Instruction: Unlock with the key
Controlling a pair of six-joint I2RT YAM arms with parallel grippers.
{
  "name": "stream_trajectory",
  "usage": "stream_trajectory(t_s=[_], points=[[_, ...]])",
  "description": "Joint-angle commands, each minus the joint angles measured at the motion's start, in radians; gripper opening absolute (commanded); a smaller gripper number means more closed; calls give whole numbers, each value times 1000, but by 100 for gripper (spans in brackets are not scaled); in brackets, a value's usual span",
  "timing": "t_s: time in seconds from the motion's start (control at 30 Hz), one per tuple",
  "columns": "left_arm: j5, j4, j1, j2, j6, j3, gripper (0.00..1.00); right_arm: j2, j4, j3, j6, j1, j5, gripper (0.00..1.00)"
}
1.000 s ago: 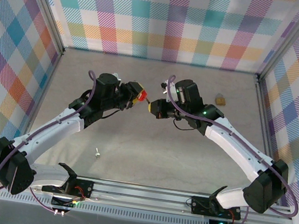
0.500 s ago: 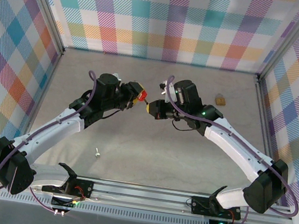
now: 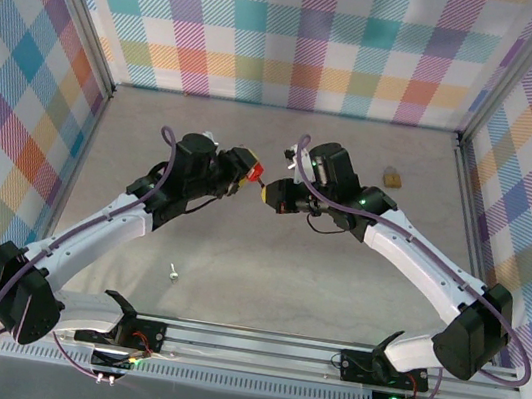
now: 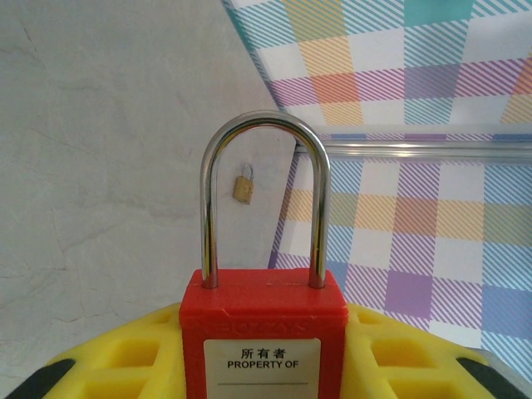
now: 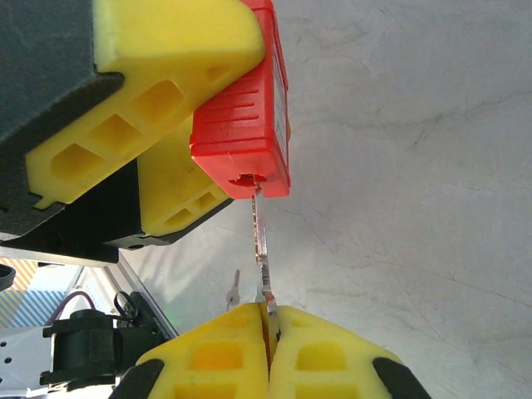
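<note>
Your right gripper point(image 5: 268, 320) pinches the key point(image 5: 261, 241) tight, its tip at the red padlock point(image 5: 245, 133) keyhole. Your left gripper point(image 4: 263, 366) clamps that padlock (label: "所有者 PROPERTY OF"), shackle seated. Farther off, a brass padlock point(image 4: 243, 189) lies on the table point(image 4: 100, 166).

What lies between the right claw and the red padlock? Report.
Right wrist view: the key, pinched in the right claw, spans it, tip at the red padlock's keyhole.
</note>
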Motion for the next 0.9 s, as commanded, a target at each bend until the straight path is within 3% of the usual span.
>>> stream_trajectory(t_s=[0.0,0.5,0.7,0.87], points=[[34,4,-31,9,16,6,0,19,43,26,-3,17,-11,0],[64,0,-37,35,17,25,0,78,-97,123,-102,54,155,0],[64,40,-37,4,7,-2,0,102,-82,137,-86,37,155,0],[60,72,-37,-35,-9,-38,0,102,14,103,-27,-19,58,0]])
